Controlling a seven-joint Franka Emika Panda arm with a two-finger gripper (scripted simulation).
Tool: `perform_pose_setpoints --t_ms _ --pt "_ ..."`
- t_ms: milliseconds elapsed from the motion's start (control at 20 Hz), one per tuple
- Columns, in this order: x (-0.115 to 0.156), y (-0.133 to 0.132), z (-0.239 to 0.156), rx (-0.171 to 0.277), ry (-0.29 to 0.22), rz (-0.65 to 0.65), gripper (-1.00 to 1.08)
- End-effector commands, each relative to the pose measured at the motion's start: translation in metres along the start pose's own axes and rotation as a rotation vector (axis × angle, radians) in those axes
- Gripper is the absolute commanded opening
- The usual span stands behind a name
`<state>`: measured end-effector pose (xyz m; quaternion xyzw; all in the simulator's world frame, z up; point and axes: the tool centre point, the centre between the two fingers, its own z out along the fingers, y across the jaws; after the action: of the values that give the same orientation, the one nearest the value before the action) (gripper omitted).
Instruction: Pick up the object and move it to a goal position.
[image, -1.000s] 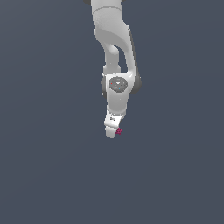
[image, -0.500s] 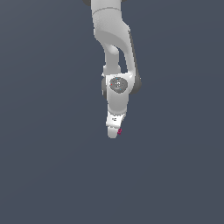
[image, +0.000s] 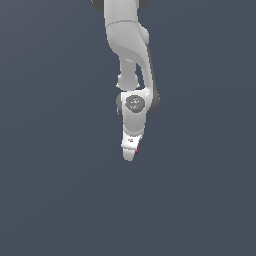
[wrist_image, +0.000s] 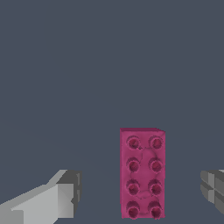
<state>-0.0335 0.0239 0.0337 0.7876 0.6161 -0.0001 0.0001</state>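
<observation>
The object is a small magenta-pink studded block (wrist_image: 142, 173), lying flat on the dark grey surface. In the wrist view it sits between my two fingers, one finger (wrist_image: 52, 201) on one side and the other finger (wrist_image: 213, 186) on the opposite side, both apart from it. My gripper (wrist_image: 135, 194) is open and holds nothing. In the exterior view the white arm reaches down and the gripper (image: 130, 152) hides nearly all of the block; only a pink sliver (image: 137, 148) shows at its edge.
A plain dark grey surface (image: 60, 190) fills both views. Nothing else shows on it.
The gripper has dropped slightly lower over the block, and less of the pink shows beside it in the exterior view.
</observation>
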Motion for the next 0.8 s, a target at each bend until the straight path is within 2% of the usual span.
perform_pose_setpoints --t_ms 0,300,350,750 --pt "0.0 0.0 0.012 0.0 0.0 -0.001 1.0" --pt "0.0 0.0 0.022 0.0 0.0 -0.002 1.0" --pt "0.0 0.0 0.022 0.0 0.0 -0.002 -1.0" --pt "0.0 0.0 0.022 0.0 0.0 -0.002 -1.0"
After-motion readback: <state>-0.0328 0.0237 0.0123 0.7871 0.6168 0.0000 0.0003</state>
